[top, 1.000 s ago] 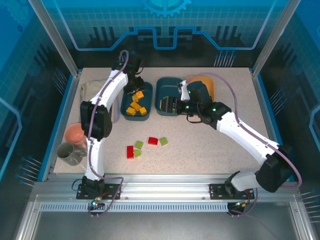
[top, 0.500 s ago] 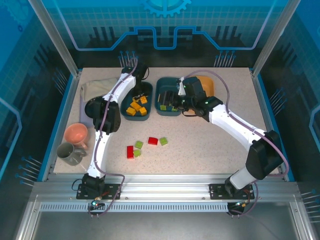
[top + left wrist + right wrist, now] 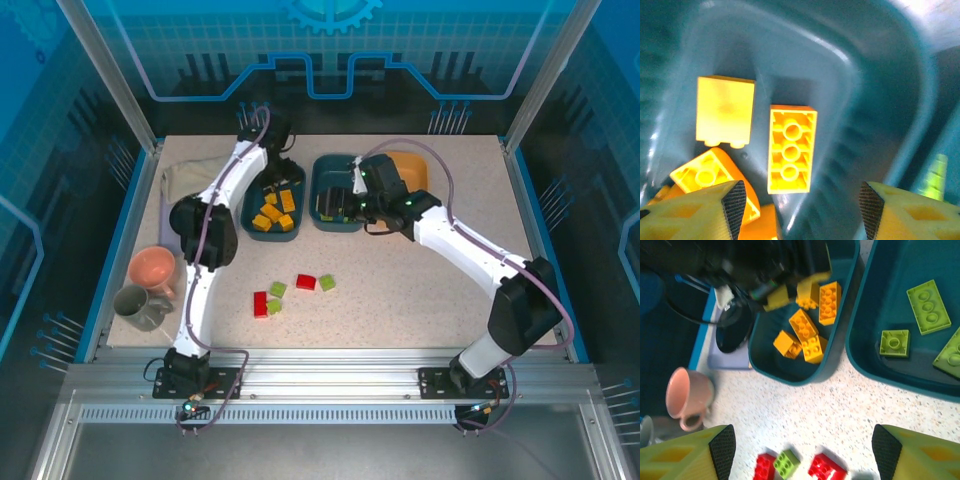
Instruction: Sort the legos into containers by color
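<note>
Left pincer (image 3: 801, 202), agape and empty, toward far edge of table (image 3: 430, 290) over tub (image 3: 880, 90) of yellow bricks (image 3: 791, 149); right pincer (image 3: 802, 447) equally agape, empty; red and green bricks (image 3: 306, 282) awaiting sorting.

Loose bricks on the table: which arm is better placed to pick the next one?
Probably right: right gripper is open and nearer the red brick; left gripper sits inside the yellow-brick tub.

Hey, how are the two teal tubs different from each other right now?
The left tub holds orange-yellow bricks; the right tub holds light green bricks. The left tub's bricks crowd together, some tilted; the right tub's lie flat and apart. Both are dark teal and stand side by side.
</note>
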